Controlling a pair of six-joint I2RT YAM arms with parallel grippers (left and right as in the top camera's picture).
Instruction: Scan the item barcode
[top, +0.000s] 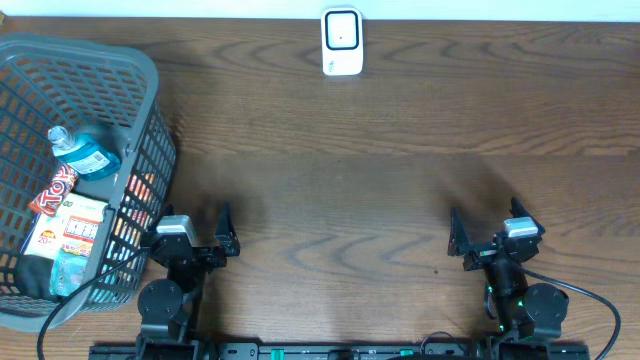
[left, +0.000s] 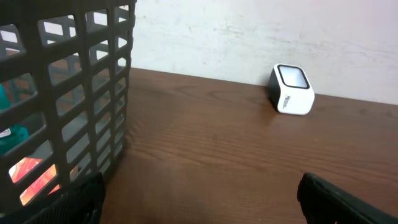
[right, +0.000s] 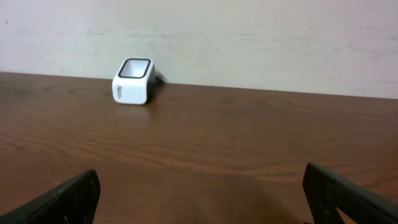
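Note:
The white barcode scanner (top: 341, 42) stands at the table's far edge, also visible in the left wrist view (left: 291, 89) and the right wrist view (right: 132, 81). Several items lie in the grey basket (top: 150, 80) at the left: a bottle of blue liquid (top: 88, 157), a red snack packet (top: 52, 190) and a white printed box (top: 68, 232). My left gripper (top: 193, 238) (left: 202, 205) is open and holds nothing, close to the basket's right wall (left: 74, 81). Near the front right, my right gripper (top: 488, 238) (right: 202, 202) is open with nothing between its fingers.
Brown wooden table (top: 340, 190) stretches between the grippers and the scanner. A pale wall runs behind the table's far edge. Orange packaging (left: 34, 177) shows through the basket's mesh.

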